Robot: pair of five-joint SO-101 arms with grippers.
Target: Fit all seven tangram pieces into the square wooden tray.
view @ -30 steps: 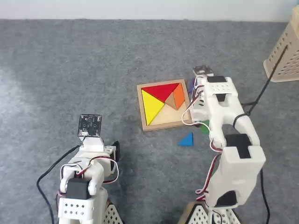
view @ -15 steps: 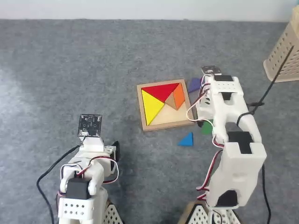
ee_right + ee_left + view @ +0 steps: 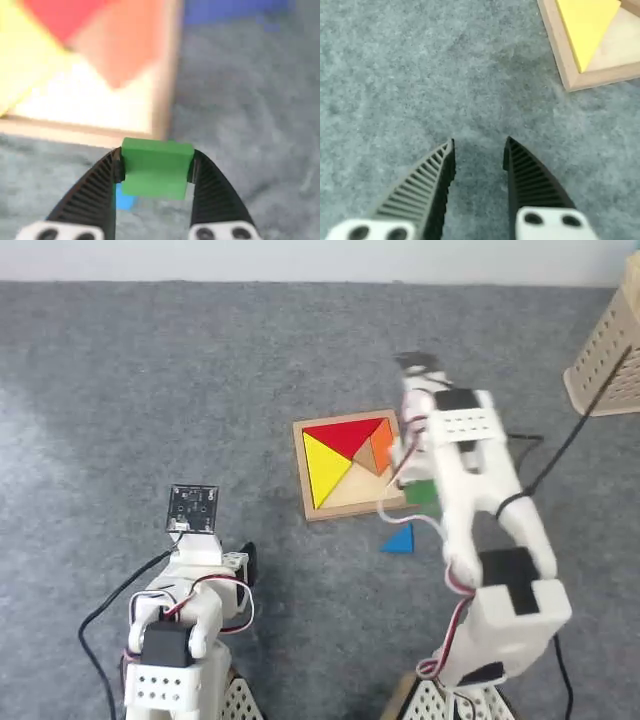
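Gripping green piece (image 3: 156, 168), right tool (image 3: 155, 167)

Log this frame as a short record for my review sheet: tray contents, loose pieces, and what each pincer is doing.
tray: square wooden tray on grey carpet, partly filled
in tray: red triangle, yellow triangle, orange piece
loose on carpet: blue triangle near the tray; blue-purple piece just outside the tray's edge
right pincer: shut on green piece, by the tray's corner
left pincer: open, empty, over carpet
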